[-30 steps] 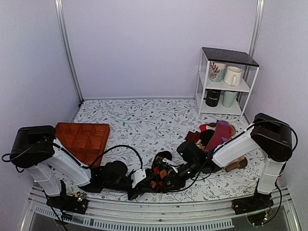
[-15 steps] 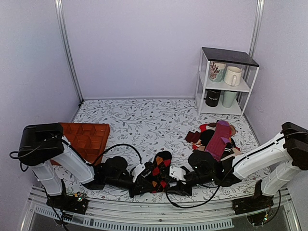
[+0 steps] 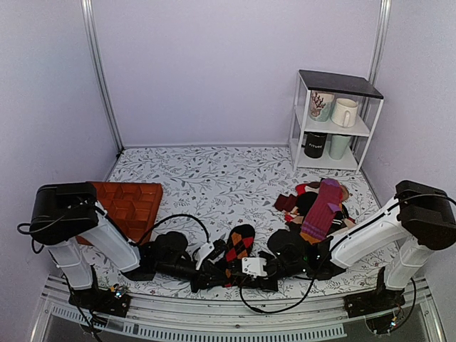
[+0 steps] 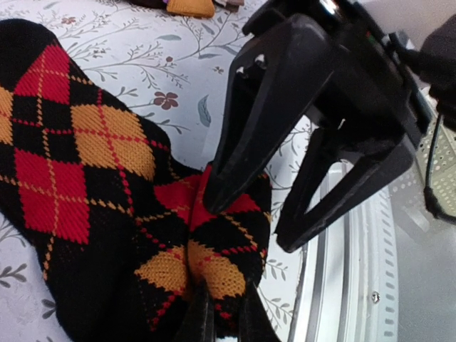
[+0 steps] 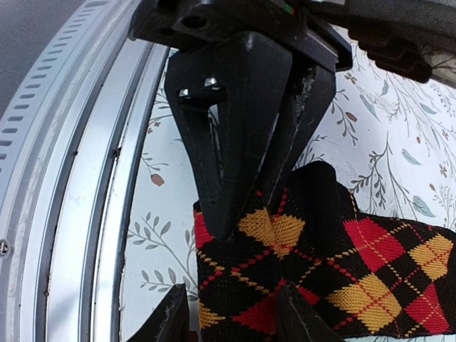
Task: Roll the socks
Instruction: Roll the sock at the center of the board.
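Nearest, by the metal rail at the table's edge: pinches one end of the long black knit socks with red and orange argyle diamonds in the left gripper, closed tight on the fabric. Straddles that same end with the right gripper, spread wide, knit in the gap but not clamped.

Lie flat on the flowered tablecloth, reaching away from the near edge between the two arms. Seem to be laid together as a pair; hard to tell how exactly. A thick turn at the gripped end, no turn or coil along the rest of the length.

Looks like the rolling has just begun: end turned over, most of the rolling left to do, then securing the bundle.

Farther right, a heap of purple-striped and maroon socks. Far left, a rust-orange moulded tray. At the back, a white wire shelf with mugs.
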You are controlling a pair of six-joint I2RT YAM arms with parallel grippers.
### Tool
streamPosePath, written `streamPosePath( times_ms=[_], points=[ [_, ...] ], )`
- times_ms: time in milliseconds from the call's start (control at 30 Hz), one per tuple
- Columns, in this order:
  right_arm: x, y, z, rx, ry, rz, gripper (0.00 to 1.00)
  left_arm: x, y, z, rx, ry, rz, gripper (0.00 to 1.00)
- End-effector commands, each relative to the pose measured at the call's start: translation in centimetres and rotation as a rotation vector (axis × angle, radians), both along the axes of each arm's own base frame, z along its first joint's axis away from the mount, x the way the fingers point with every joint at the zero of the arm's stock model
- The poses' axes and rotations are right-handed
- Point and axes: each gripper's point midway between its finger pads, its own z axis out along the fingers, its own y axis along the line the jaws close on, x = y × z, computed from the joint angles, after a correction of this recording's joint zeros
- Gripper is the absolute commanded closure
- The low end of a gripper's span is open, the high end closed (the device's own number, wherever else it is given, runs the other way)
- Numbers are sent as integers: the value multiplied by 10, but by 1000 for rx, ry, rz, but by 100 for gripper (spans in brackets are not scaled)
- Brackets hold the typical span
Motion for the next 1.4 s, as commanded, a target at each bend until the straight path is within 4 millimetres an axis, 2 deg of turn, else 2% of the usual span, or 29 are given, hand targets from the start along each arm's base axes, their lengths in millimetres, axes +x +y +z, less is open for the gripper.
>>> streamPosePath(
  times_ms=[0, 167, 300, 400, 567, 633, 667, 733, 800, 933, 1067, 1367],
  points=[
    [-2, 7, -9, -20, -10, 7, 61, -39, 66, -83, 351, 201, -28, 100],
    [-3, 0, -30, -104, 51, -41, 81, -36, 64, -76, 318, 185, -21, 99],
    [-8, -10, -48, -174, 131, -78, 92, -24, 58, -53, 243, 115, 5, 84],
    [-13, -14, -55, -206, 220, -112, 94, -7, 53, -27, 192, -7, 47, 81],
    [-13, -21, -68, -293, 426, -175, 94, 18, 49, 38, 60, -259, 107, 69],
    [-16, -25, -74, -337, 526, -199, 94, 18, 48, 59, 10, -350, 87, 49],
    [-16, -24, -75, -358, 570, -199, 94, 15, 46, 68, -13, -395, 69, 43],
    [-20, -27, -80, -407, 664, -217, 93, 8, 43, 78, -43, -472, 27, 39],
    [-21, -29, -86, -448, 722, -230, 93, 4, 40, 76, -32, -515, -5, 38],
    [-16, -34, -84, -459, 808, -260, 93, -1, 35, 53, 27, -516, -44, 38],
    [-12, -38, -83, -465, 851, -276, 93, 1, 32, 39, 55, -526, -29, 38],
    [-14, -41, -90, -494, 864, -272, 93, 9, 25, 46, 44, -614, -10, 36]
  ],
)
